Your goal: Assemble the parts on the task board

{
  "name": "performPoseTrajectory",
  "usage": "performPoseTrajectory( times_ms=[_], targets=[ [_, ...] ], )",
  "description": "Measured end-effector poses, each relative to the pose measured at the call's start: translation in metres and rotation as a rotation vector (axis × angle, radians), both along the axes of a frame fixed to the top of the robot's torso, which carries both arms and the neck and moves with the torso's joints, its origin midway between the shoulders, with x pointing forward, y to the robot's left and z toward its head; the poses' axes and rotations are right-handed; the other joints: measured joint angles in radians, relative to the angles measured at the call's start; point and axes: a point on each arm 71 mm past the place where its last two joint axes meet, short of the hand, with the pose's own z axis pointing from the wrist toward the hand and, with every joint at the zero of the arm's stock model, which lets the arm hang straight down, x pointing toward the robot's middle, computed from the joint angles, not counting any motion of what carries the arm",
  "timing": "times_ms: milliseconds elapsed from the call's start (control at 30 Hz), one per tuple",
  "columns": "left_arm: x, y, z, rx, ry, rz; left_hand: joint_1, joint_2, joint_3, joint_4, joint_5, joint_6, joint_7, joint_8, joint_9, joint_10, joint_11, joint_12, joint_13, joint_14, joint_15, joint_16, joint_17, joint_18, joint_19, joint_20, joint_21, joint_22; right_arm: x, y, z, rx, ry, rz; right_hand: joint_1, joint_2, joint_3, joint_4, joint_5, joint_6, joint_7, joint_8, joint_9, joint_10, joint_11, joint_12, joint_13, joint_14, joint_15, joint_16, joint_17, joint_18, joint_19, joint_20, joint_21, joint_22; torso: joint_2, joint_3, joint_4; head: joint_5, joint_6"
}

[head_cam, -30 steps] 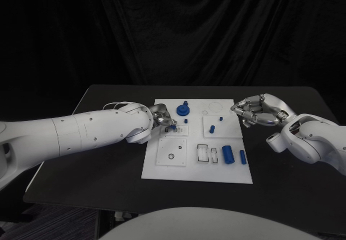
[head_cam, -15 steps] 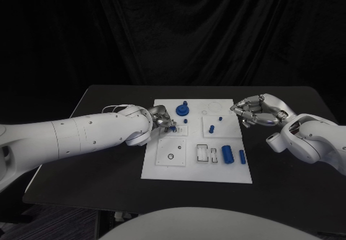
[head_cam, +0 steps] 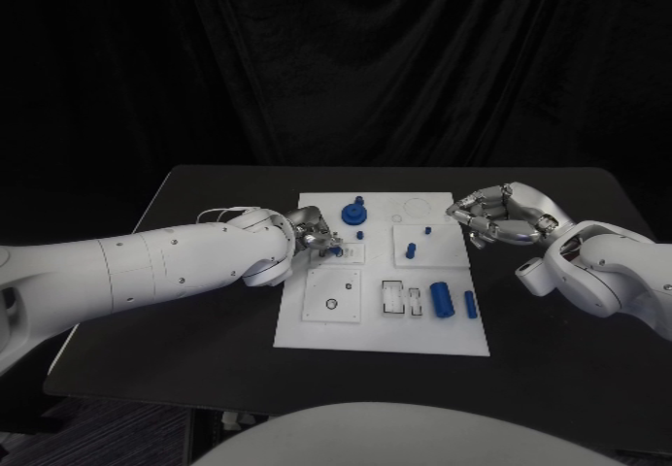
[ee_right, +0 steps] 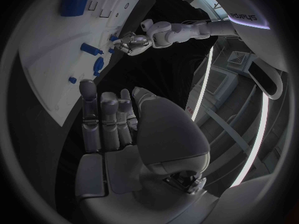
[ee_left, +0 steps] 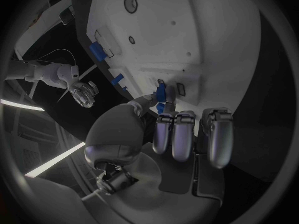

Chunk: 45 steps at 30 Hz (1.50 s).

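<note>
Item: small blue part (ee_left: 161, 91), a short peg-like piece, pinched at the fingertips of the left hand (head_cam: 317, 233) over the left-hand block of the task board (head_cam: 316, 330), near the board's left edge and toward its far side. In the left wrist view the part stands roughly upright against the board, next to a small dark rectangular slot; whether its lower end has entered a seat cannot be told.

Hand state, left: thumb and one finger close on the part, the other fingers (ee_left: 181, 134) lie curled and side by side, clear of the board.

Hand state, right: the right hand (head_cam: 501, 217) hovers off the board's right edge at its far end, fingers curled inward, nothing visible in them.

Other contents of the board: a larger blue knobbed part (head_cam: 354, 210) near the far edge, just beyond the left hand; a small blue peg (head_cam: 412, 251) right of centre; a blue cylinder (head_cam: 441, 298) and a slimmer blue bar (head_cam: 472, 305) lying toward the near right corner.

Risks, as judged: the pinch is light and narrow, so the part may tilt or slip if pressed down off-axis. A slight misalignment with the slot could jam it or skid it across the white surface. The knobbed part stands near the left hand and could be nudged by the curled fingers.
</note>
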Motion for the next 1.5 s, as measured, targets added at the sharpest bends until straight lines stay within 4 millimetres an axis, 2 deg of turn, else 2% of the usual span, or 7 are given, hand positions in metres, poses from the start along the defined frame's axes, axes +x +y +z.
performPoseTrajectory(
  times_ms=[333, 500, 767, 967, 1400, 1467, 1500],
  targets=[
    [-0.0017, 0.0006, -0.0014, -0.004, 0.0, -0.002, 0.001, 0.001, -0.003, 0.003, -0.006, 0.001, -0.001, -0.004, 0.001, 0.0, 0.0, 0.0, 0.0, 0.0, 0.0, 0.0, 0.0, 0.0, -0.004, -0.004, 0.0, 0.0, -0.0001, -0.0001, -0.0008, -0.002, 0.007, 0.001, 0.0, 0.0, 0.001, -0.001, 0.0, 0.0, 0.0, 0.0, 0.0, 0.0, 0.0, 0.0, 0.0, 0.0, 0.0, 0.0, -0.001, 0.0, 0.0, 0.0, 0.0, 0.0, -0.001, -0.0005, -0.0003, -0.001, 0.0],
    [-0.0026, 0.0001, -0.0023, -0.006, 0.001, -0.004, -0.005, 0.008, -0.022, 0.022, -0.053, 0.015, -0.015, -0.013, 0.004, 0.0, 0.0, 0.0, 0.0, 0.0, 0.0, 0.0, 0.0, 0.0, -0.004, -0.004, -0.004, 0.0, 0.0, -0.0004, -0.0013, -0.004, 0.011, 0.0, 0.0, 0.0, 0.001, -0.001, 0.0, 0.0, 0.0, 0.0, 0.0, 0.0, 0.0, 0.0, 0.0, 0.0, 0.0, 0.0, -0.001, 0.0, 0.0, 0.0, 0.0, 0.0, -0.001, -0.0006, -0.0008, -0.002, 0.0],
    [-0.0032, -0.0007, -0.0039, -0.008, 0.0, -0.005, -0.016, 0.019, -0.064, 0.069, -0.123, 0.021, -0.021, -0.032, 0.003, 0.0, 0.0, 0.0, 0.0, 0.0, 0.0, 0.0, 0.0, 0.0, -0.007, 0.0, -0.007, 0.0, 0.0, -0.0004, -0.002, -0.006, 0.019, 0.001, 0.0, 0.0, 0.001, -0.001, 0.0, 0.0, 0.0, 0.0, 0.0, 0.0, 0.0, 0.0, -0.003, 0.0, 0.0, -0.004, -0.003, 0.0, 0.0, 0.0, -0.004, -0.001, -0.001, -0.0004, -0.0008, -0.005, 0.0],
    [-0.0031, -0.0002, -0.005, -0.008, -0.002, -0.001, -0.028, 0.009, -0.104, 0.11, -0.157, 0.016, -0.017, -0.051, -0.006, 0.0, 0.0, 0.0, 0.0, 0.0, 0.0, 0.0, 0.0, 0.0, -0.009, 0.002, -0.012, 0.0, -0.0001, -0.0004, -0.0026, -0.008, 0.025, 0.002, 0.0, 0.0, 0.001, -0.001, 0.0, 0.0, 0.0, 0.004, 0.0, 0.0, 0.0, 0.0, -0.004, -0.004, 0.004, -0.004, -0.004, 0.0, -0.004, -0.004, -0.01, -0.002, -0.001, -0.0004, -0.0004, -0.008, 0.0],
    [-0.0024, 0.0015, -0.0057, -0.007, -0.003, 0.005, -0.03, 0.007, -0.136, 0.135, -0.166, 0.017, -0.01, -0.058, -0.006, 0.0, 0.0, 0.0, 0.0, 0.0, 0.0, 0.0, 0.0, 0.0, -0.011, 0.003, -0.012, 0.001, -0.0001, -0.0001, -0.0038, -0.012, 0.041, 0.006, 0.0, 0.0, 0.004, -0.004, 0.0, -0.004, -0.004, 0.004, 0.0, -0.007, 0.0, 0.0, -0.006, -0.004, 0.004, -0.004, -0.005, 0.0, -0.004, -0.004, -0.01, -0.002, 0.001, -0.0004, -0.0017, -0.01, 0.0],
    [-0.0024, 0.0015, -0.0057, -0.007, -0.003, 0.004, -0.012, 0.005, -0.14, 0.119, -0.118, 0.017, -0.01, -0.062, -0.006, 0.0, 0.0, 0.0, 0.0, 0.0, 0.0, 0.0, 0.0, 0.0, -0.011, 0.003, -0.012, 0.001, -0.0001, -0.0001, -0.004, -0.012, 0.042, 0.007, 0.0, 0.0, 0.004, -0.004, 0.0, -0.004, -0.004, 0.004, 0.0, -0.007, 0.0, 0.0, -0.006, -0.004, 0.004, -0.004, -0.005, 0.002, -0.004, -0.004, -0.01, -0.003, 0.001, -0.0004, -0.0014, -0.01, 0.0],
    [-0.0023, 0.0014, -0.0057, -0.007, -0.002, 0.003, -0.006, 0.004, -0.138, 0.114, -0.108, 0.017, -0.01, -0.063, -0.006, 0.0, 0.0, 0.0, 0.0, 0.0, 0.0, 0.0, 0.0, 0.0, -0.011, 0.003, -0.012, 0.001, -0.0001, 0.0, -0.004, -0.013, 0.043, 0.007, 0.0, 0.0, 0.004, -0.004, 0.0, -0.004, -0.004, 0.004, 0.0, -0.007, 0.0, 0.0, -0.007, -0.004, 0.004, -0.004, -0.005, 0.003, -0.004, -0.004, -0.01, -0.003, 0.001, -0.0004, -0.0014, -0.01, 0.0]
  ],
)
